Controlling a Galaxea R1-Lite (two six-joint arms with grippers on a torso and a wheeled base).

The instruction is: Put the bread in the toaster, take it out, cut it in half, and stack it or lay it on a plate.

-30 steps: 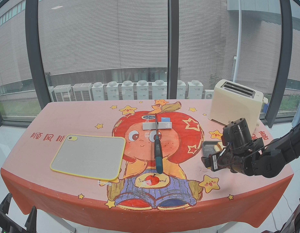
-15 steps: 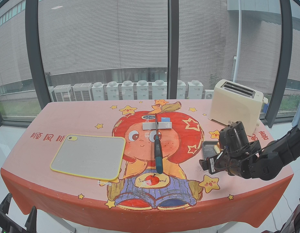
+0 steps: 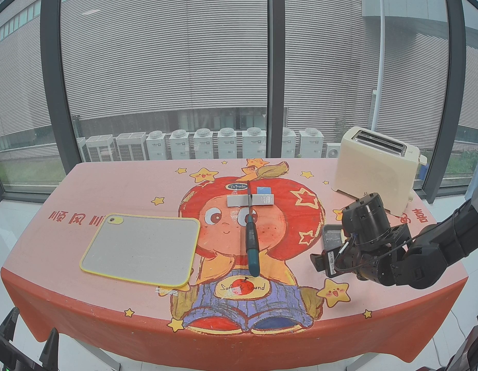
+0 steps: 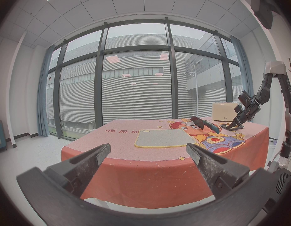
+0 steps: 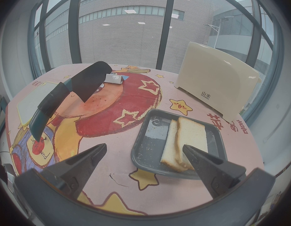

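Pickup step: right gripper (image 5: pixel 144 147) stood spread, seemingly just short of the bread (image 5: pixel 189 132); next move required straddling and pinching it.

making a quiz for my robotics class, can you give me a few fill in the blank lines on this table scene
1. The two bread slices lie in a dark ____ near the toaster.
2. The cutting board has a ____ rim.
3. The right gripper has its jaws ____.
4. A teal-handled ____ lies between the cutting board and the bread slices.

Missing words: tray; yellow; open; knife.
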